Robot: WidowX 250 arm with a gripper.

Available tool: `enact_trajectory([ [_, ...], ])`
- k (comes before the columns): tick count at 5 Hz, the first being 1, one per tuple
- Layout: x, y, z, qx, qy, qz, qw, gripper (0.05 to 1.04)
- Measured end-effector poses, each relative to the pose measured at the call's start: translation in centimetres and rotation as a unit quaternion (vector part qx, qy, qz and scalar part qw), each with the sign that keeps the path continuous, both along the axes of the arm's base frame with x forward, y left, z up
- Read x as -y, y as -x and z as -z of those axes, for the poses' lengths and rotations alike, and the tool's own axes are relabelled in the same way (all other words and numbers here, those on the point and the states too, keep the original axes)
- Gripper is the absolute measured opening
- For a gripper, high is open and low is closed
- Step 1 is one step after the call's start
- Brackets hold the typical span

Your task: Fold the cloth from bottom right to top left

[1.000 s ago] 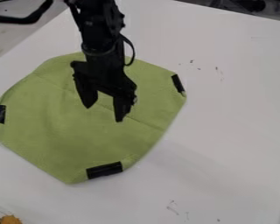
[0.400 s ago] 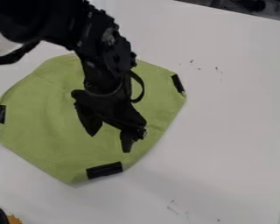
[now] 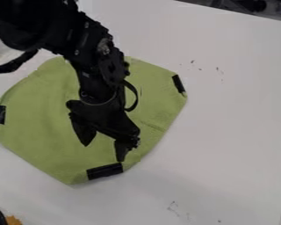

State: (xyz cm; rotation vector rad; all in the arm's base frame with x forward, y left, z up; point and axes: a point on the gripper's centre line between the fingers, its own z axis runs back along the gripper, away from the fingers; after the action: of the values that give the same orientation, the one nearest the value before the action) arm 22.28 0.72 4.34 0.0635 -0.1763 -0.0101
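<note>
The gripper (image 3: 103,152) hangs over the lower middle of the cloth, its two fingers spread apart with nothing between them. Its right fingertip is just above the black strip at the cloth's bottom edge; whether it touches the fabric I cannot tell. The green cloth (image 3: 43,136) lies spread out on the white table, with a faint crease across it. Black strips mark its left edge, its upper right edge and its bottom edge. Part of the cloth's middle and top is hidden behind the arm.
The white table (image 3: 225,132) extends to the right of the cloth, with small dark marks on its surface. A yellow-orange thing (image 3: 13,220) beside a black one is at the bottom left corner. Dark objects stand beyond the table's top right edge.
The gripper has come down the view toward the cloth's bottom edge, most recently shifting slightly left and lower. Its fingers stay apart, and the cloth has not moved.
</note>
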Motion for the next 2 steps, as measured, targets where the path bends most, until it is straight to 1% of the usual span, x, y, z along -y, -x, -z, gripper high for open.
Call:
enact_trajectory([
  [1, -0.01, 0.26, 0.04, -0.009, -0.002, 0.008, 0.9999, 1.000],
  [2, -0.13, 0.82, 0.44, -0.017, 0.007, 0.007, 0.9998, 1.000],
])
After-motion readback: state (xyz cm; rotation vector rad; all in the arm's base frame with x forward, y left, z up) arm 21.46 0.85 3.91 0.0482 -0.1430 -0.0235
